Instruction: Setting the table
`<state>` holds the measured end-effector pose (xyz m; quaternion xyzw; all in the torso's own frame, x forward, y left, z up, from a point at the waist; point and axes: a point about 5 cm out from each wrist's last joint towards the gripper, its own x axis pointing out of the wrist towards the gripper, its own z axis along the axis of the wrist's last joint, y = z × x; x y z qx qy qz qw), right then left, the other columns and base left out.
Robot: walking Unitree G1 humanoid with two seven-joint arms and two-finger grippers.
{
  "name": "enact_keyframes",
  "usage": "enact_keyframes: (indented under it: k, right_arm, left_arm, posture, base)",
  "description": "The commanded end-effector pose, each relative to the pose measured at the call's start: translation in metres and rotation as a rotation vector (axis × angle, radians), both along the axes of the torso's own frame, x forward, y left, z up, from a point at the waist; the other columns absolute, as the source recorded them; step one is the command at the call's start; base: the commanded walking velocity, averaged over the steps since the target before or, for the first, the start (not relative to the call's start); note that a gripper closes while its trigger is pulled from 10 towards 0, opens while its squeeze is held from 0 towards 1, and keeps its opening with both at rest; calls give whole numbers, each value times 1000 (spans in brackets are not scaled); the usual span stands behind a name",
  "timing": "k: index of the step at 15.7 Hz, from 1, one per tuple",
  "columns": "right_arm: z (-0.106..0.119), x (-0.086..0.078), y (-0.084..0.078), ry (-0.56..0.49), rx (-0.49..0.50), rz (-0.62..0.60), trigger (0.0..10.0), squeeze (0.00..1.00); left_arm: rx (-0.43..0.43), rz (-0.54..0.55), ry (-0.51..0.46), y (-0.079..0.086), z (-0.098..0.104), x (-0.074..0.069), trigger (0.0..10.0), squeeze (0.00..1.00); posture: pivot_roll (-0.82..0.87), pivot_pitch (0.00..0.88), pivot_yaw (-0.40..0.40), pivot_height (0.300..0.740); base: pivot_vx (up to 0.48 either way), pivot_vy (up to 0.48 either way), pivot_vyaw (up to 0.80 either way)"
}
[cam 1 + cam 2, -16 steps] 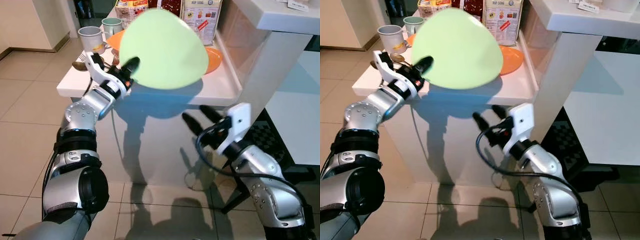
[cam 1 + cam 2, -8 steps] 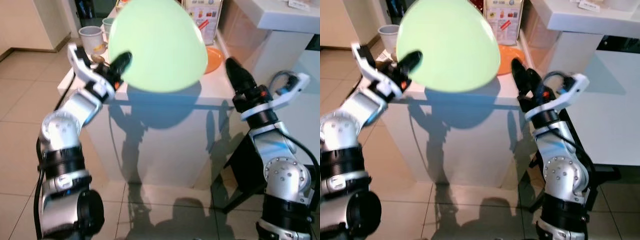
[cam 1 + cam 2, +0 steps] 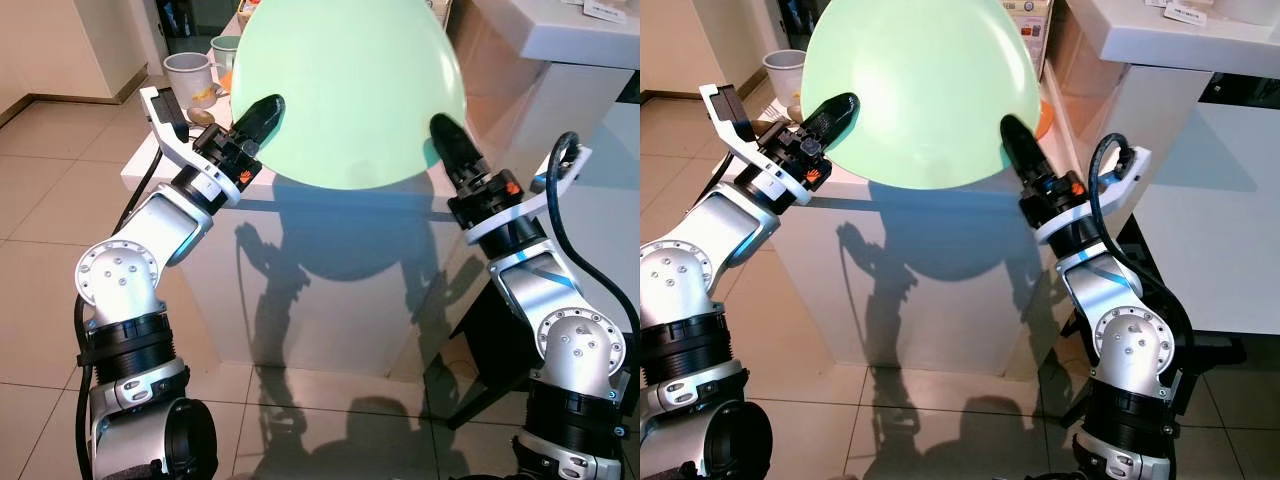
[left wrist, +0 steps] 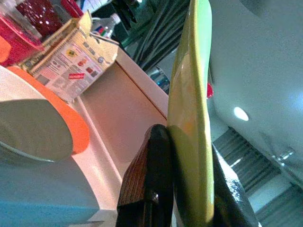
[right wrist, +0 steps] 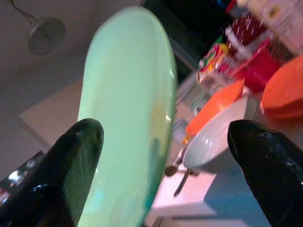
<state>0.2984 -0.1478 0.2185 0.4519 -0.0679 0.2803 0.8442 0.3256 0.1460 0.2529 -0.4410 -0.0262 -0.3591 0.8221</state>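
At the far left of the white table (image 3: 150,165), two mugs are counted: a grey mug (image 3: 187,75) and, beyond it, a pale green mug (image 3: 224,47). A spoon (image 3: 200,117) lies on the table just near of the grey mug. The left gripper (image 3: 262,110) is raised over the near left part of the table, and its two fingers are clamped on the left rim of one large light green plate (image 3: 345,90), which is held up on edge, tilted, in front of the camera. In the left wrist view the plate rim (image 4: 189,118) is seen pinched between the two fingers (image 4: 147,184).

Most of the tabletop is hidden behind the plate. In the wrist views, what stands there can be made out: one white bowl (image 5: 215,142), at least two orange plates (image 5: 215,106), one printed carton (image 4: 71,61) and a red container (image 4: 23,28) at the far side. A sliver of orange plate (image 3: 1042,112) is seen past the green plate's right edge.

At the plate's right rim, the right gripper (image 3: 445,135) is held with its fingers apart: one finger (image 5: 75,161) lies against the plate, the other (image 5: 267,161) stands well clear of it, nearer the bowl. To the right, a higher white counter (image 3: 1180,45) adjoins the table.
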Motion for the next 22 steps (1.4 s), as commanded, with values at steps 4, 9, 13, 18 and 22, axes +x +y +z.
enact_keyframes:
  k: [4, 9, 13, 18, 22]
  right_arm:
    - [3, -5, -1, 7, 144, 71, 0, 0]
    - [8, -9, -1, -22, 195, 117, 0, 0]
    - [9, -13, 3, -36, 201, 156, 0, 0]
    - [8, -14, 3, -34, 203, 168, 0, 0]
    - [7, -13, 3, -32, 201, 169, 0, 0]
  left_arm:
    - [-50, -81, -28, -4, 4, -10, 0, 0]
    - [-48, -80, -15, -2, 3, -10, 0, 0]
    - [-44, -78, -13, -2, 4, -9, 0, 0]
    - [-40, -87, -27, -2, 7, -9, 0, 0]
    - [-38, -93, -31, -3, 7, -9, 0, 0]
  posture:
    - [-18, 0, -2, 740]
    - [-18, 0, -1, 740]
    - [-15, 0, -1, 740]
    - [-16, 0, 2, 740]
    - [-17, 0, 3, 740]
  base:
    - [0, 0, 0]
    - [0, 0, 0]
    - [0, 0, 0]
    - [0, 0, 0]
    - [0, 0, 0]
